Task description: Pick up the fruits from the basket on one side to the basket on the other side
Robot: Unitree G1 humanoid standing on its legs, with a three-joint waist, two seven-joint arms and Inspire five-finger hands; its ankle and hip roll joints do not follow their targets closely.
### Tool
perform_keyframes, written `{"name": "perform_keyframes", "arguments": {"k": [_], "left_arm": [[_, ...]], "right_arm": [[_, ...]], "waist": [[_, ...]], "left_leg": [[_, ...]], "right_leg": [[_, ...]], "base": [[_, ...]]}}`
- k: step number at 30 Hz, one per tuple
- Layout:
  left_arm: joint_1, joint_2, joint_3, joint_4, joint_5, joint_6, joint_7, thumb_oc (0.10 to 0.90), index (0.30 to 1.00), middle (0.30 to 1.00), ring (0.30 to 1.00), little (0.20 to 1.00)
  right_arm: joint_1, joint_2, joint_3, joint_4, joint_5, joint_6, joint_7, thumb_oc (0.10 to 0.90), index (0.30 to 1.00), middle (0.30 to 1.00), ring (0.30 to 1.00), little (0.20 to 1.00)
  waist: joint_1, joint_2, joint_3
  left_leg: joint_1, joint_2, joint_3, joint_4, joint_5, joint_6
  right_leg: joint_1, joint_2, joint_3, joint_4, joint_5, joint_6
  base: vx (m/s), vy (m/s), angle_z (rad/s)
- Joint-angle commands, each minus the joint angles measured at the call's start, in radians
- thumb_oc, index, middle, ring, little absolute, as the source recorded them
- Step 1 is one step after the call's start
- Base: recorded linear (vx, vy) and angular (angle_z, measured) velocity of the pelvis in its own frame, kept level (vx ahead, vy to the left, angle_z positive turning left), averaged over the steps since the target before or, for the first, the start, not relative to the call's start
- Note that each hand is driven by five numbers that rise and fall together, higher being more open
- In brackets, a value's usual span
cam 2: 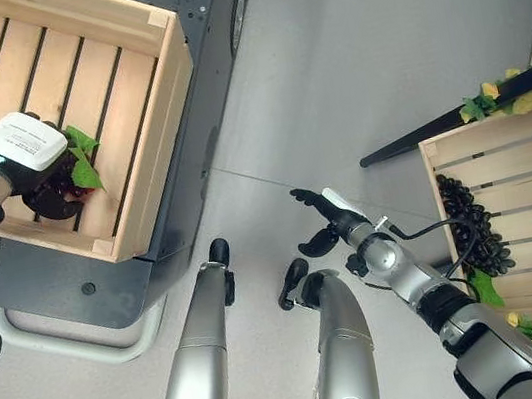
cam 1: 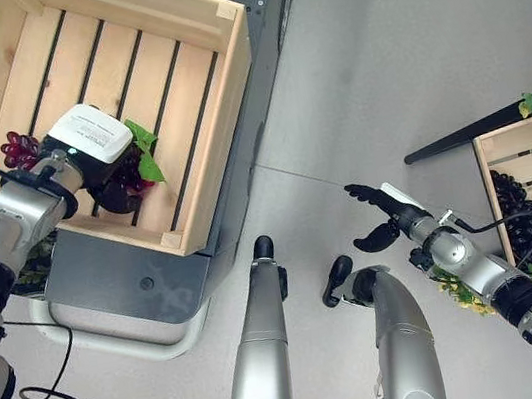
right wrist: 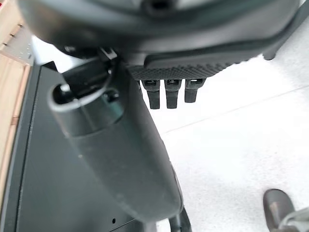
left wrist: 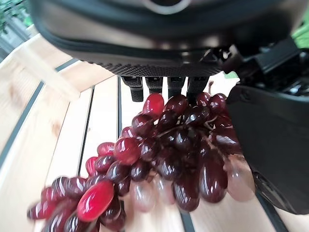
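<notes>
Two wooden crates flank the robot. Inside the left crate [cam 1: 204, 128], the left robot hand [cam 1: 108, 189] is open over a bunch of red grapes [left wrist: 164, 154] with a green leaf [cam 1: 145, 150], just above the slats. The right robot hand [cam 1: 379, 212] hangs over the floor beside the right crate [cam 2: 513, 221], fingers relaxed and holding nothing; dark grapes [cam 2: 472, 222] lie in that crate.

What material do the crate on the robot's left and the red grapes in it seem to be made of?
The crate looks like pale, unfinished wood: grain and separate slats with dark gaps show. The red grapes look like glossy plastic, probably artificial fruit: each berry carries hard bright highlights, though the look alone cannot prove it. The left hand is over them.
</notes>
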Motion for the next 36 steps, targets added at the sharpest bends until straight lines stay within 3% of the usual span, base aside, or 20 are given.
{"name": "perform_keyframes", "arguments": {"k": [1,4,5,6,7,8,10,17,24,28,32,36], "left_arm": [[-0.019,0.021,-0.035,0.064,0.119,0.165,-0.219,0.8,0.9,0.9,0.9,0.9],[-0.049,0.01,-0.057,0.058,0.136,0.233,-0.298,0.8,0.9,0.9,0.9,0.9],[-0.067,0.01,-0.064,0.057,0.13,0.27,-0.333,0.78,0.869,0.869,0.869,0.869],[-0.074,0.011,-0.065,0.057,0.124,0.282,-0.323,0.588,0.582,0.582,0.582,0.582],[-0.077,0.011,-0.064,0.056,0.123,0.284,-0.315,0.441,0.361,0.361,0.361,0.361],[-0.085,0.011,-0.059,0.06,0.111,0.301,-0.295,0.4,0.3,0.3,0.3,0.3],[-0.088,0.021,-0.054,0.049,0.089,0.311,-0.257,0.4,0.3,0.3,0.3,0.3],[-0.063,0.031,-0.004,0.071,0.064,0.249,-0.142,0.4,0.3,0.3,0.3,0.3],[0.035,0.017,0.126,0.154,-0.236,0.19,0.106,0.4,0.3,0.3,0.3,0.3],[0.18,-0.01,0.337,0.237,-0.552,0.096,0.241,0.4,0.3,0.3,0.3,0.3],[0.314,-0.068,0.61,0.259,-0.73,-0.001,0.228,0.4,0.3,0.3,0.3,0.3],[0.363,-0.102,0.743,0.26,-0.902,-0.057,0.177,0.4,0.3,0.3,0.3,0.3]], "right_arm": [[-0.002,-0.048,-0.026,-0.026,0.073,-0.1,-0.021,0.8,0.9,0.9,0.9,0.9],[-0.006,-0.043,-0.029,-0.009,0.083,-0.124,-0.019,0.8,0.9,0.9,0.9,0.9],[-0.005,-0.04,-0.032,-0.005,0.089,-0.137,-0.017,0.8,0.9,0.9,0.9,0.9],[-0.004,-0.035,-0.033,-0.003,0.087,-0.144,-0.016,0.8,0.9,0.9,0.9,0.9],[-0.003,-0.033,-0.034,-0.003,0.089,-0.144,-0.017,0.8,0.9,0.9,0.9,0.9],[0.002,-0.027,-0.035,-0.01,0.093,-0.148,-0.021,0.8,0.9,0.9,0.9,0.9],[0.008,-0.023,-0.041,-0.016,0.095,-0.153,-0.018,0.8,0.9,0.9,0.9,0.9],[0.024,-0.005,-0.05,-0.04,0.082,-0.168,-0.018,0.8,0.9,0.9,0.9,0.9],[0.04,0.015,-0.058,-0.078,0.056,-0.14,-0.034,0.8,0.9,0.9,0.9,0.9],[0.076,0.038,-0.066,-0.108,0.036,-0.129,-0.038,0.8,0.9,0.9,0.9,0.9],[0.119,0.073,-0.072,-0.152,0.017,-0.108,-0.046,0.8,0.9,0.9,0.9,0.9],[0.128,0.09,-0.071,-0.173,0.01,-0.096,-0.046,0.8,0.9,0.9,0.9,0.9]], "waist": [[0.009,-0.007,-0.012],[0.007,-0.013,-0.012],[0.007,-0.016,-0.012],[0.008,-0.018,-0.012],[0.008,-0.02,-0.012],[0.01,-0.024,-0.012],[0.014,-0.027,-0.012],[0.026,-0.029,-0.012],[0.037,-0.019,-0.012],[0.045,-0.018,-0.012],[0.05,-0.03,-0.012],[0.052,-0.035,-0.012]], "left_leg": [[0.094,-0.014,0.102,-0.15,-0.043,0.057],[0.09,-0.011,0.102,-0.161,-0.04,0.058],[0.086,-0.012,0.1,-0.16,-0.042,0.058],[0.086,-0.012,0.098,-0.161,-0.042,0.059],[0.087,-0.011,0.098,-0.163,-0.042,0.059],[0.091,-0.012,0.095,-0.167,-0.042,0.061],[0.098,-0.014,0.089,-0.172,-0.042,0.059],[0.145,-0.021,0.079,-0.2,-0.043,0.063],[0.235,-0.03,0.077,-0.229,-0.048,0.063],[0.314,-0.035,0.073,-0.259,-0.047,0.063],[0.405,-0.033,0.069,-0.307,-0.042,0.062],[0.481,-0.033,0.071,-0.347,-0.042,0.064]], "right_leg": [[0.04,0.071,0.012,-0.038,0.045,-0.021],[0.034,0.072,0.011,-0.047,0.057,-0.014],[0.031,0.072,0.01,-0.049,0.063,-0.01],[0.031,0.073,0.009,-0.051,0.066,-0.008],[0.032,0.072,0.008,-0.051,0.069,-0.006],[0.034,0.07,0.003,-0.052,0.076,-0.001],[0.042,0.072,0.001,-0.061,0.08,0.002],[0.08,0.068,-0.01,-0.078,0.097,0.015],[0.157,0.064,-0.006,-0.108,0.099,0.021],[0.228,0.063,-0.004,-0.136,0.102,0.026],[0.312,0.068,-0.003,-0.187,0.107,0.03],[0.377,0.067,-0.001,-0.227,0.119,0.04]], "base": [[0.0,0.0,0.0],[0.0,0.0,0.0],[-0.01,-0.032,0.02],[-0.01,-0.037,0.06],[0.0,-0.056,0.09],[0.0,-0.046,0.06],[-0.01,-0.049,0.02],[-0.01,-0.035,0.02],[0.0,-0.006,0.01],[0.0,-0.039,-0.01],[0.02,-0.069,-0.04],[0.01,-0.048,-0.08]]}}
